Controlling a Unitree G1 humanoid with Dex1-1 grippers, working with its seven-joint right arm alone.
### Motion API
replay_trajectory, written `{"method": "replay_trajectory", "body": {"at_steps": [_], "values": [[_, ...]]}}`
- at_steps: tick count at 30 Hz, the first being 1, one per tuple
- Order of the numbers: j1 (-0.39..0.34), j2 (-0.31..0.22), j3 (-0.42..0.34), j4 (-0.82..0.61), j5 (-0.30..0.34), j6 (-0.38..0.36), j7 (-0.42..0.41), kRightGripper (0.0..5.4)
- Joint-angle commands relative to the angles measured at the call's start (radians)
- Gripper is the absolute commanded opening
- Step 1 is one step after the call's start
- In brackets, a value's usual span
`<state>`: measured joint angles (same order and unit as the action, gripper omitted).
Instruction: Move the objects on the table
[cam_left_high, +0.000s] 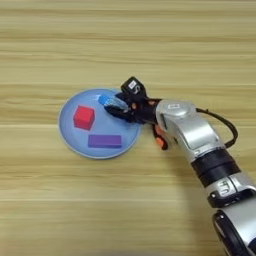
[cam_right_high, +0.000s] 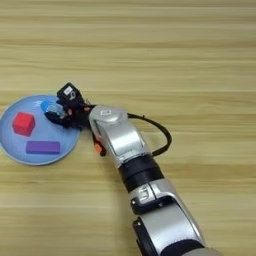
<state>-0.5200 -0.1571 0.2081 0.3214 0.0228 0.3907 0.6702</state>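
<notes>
A red cube (cam_left_high: 84, 117) and a flat purple block (cam_left_high: 105, 141) lie on the round light-blue plate (cam_left_high: 70, 131). Over the plate's right part my right gripper (cam_left_high: 116, 106) is opening at the blue tube (cam_left_high: 106, 100), whose blue end sticks out to the left of the black fingers. I cannot tell whether the tube touches the plate. Just right of the plate, orange bits of the pliers' handles (cam_left_high: 160, 140) show on the table (cam_left_high: 125, 45); my silver forearm (cam_left_high: 192, 131) hides the rest of them.
A black cable (cam_left_high: 227, 129) loops off the forearm to the right. The arm runs from the bottom right corner up to the plate's right rim. Bare wood lies on every side of the plate.
</notes>
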Motion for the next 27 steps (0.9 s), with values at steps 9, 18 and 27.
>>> {"method": "replay_trajectory", "body": {"at_steps": [9, 18, 27], "values": [[-0.099, -0.073, -0.111, -0.192, 0.063, 0.028, 0.001, 4.04], [-0.035, -0.148, -0.171, -0.302, 0.087, 0.108, -0.001, 4.92], [0.102, -0.215, -0.157, -0.379, 0.087, 0.189, 0.013, 5.36]]}}
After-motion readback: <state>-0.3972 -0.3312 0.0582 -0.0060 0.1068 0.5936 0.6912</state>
